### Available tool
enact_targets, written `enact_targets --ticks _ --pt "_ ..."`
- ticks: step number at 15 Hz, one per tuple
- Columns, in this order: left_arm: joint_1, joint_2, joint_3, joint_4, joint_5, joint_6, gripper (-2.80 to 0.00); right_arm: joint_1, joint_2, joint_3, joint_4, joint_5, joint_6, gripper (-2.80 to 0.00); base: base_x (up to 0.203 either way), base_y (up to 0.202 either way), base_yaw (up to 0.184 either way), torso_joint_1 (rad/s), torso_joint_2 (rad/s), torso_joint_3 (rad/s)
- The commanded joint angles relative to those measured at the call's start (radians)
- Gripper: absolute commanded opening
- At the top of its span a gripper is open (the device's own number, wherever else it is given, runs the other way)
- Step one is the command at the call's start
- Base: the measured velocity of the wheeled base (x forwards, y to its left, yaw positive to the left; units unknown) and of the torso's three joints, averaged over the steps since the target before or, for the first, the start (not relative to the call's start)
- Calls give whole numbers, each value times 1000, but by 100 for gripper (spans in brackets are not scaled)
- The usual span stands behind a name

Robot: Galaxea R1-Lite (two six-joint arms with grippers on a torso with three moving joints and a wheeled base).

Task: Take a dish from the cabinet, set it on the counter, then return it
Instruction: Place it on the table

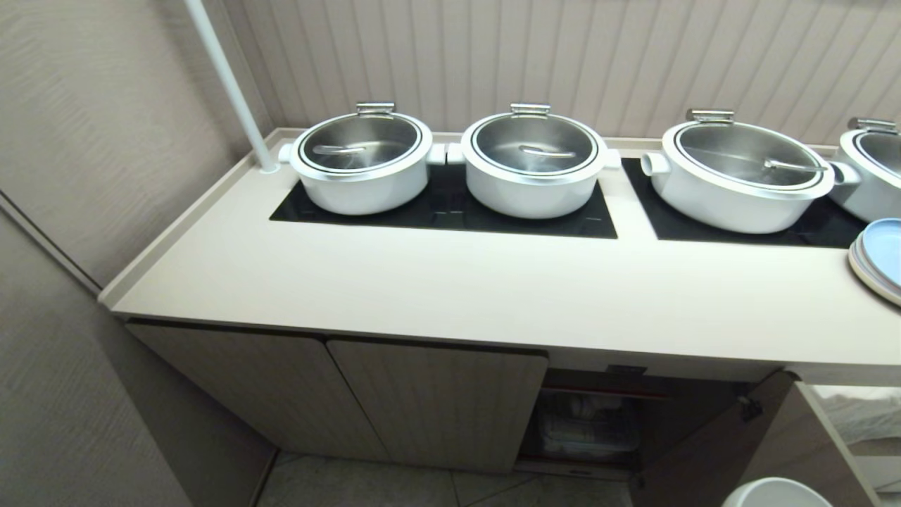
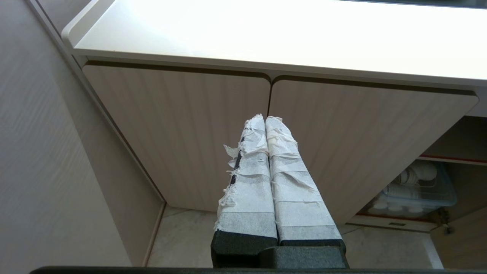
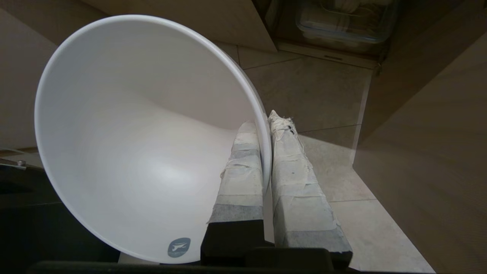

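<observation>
The bowl [image 3: 144, 144] is out of the cabinet [image 1: 436, 401] and up in the air, low down, in front of the open door [image 1: 711, 443]. From the head view I can only see a bit of its white rim at the very bottom, on the right. It is not on the counter [image 1: 493, 289] yet.

The right gripper [image 3: 265, 125] is pinching the bowl by its rim. One taped finger [image 3: 243, 171] is inside the bowl and the other is outside, with the thin wall squeezed between them. I think it holds the edge this way because the bowl is too wide to grab around. The bowl sticks out to one side of the fingers, open face toward the wrist camera, so it looks tipped on its side rather than level.

Inside the open cabinet sits a clear box [image 1: 588, 426] with more white dishes, on the low shelf with the red edge.

The left gripper [image 2: 265, 120] is pressed shut and holds nothing. It hangs in front of the two closed doors [image 2: 182, 133], out of the way.

Up on the counter stand big white pots [image 1: 362, 158] on black glass, with some plates [image 1: 880, 257] at the far right. The bare front strip looks like a good spot for the bowl.
</observation>
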Motion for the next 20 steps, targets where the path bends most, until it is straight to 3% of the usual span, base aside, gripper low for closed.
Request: enact_targets --ticks 1,10,16,20 --pt "0 0 -1 0 1 0 -280 2 6 -1 3 1 0 -280 0 0 0 0 0 0" --pt "0 0 0 0 1 0 -280 5 -1 -14 42 0 7 -280 0 0 0 0 0 0" --pt "0 0 1 0 1 0 -280 5 35 -148 176 0 10 -280 0 0 0 0 0 0" --pt "0 0 -1 0 1 0 -280 5 114 -226 190 -1 12 -280 0 0 0 0 0 0"
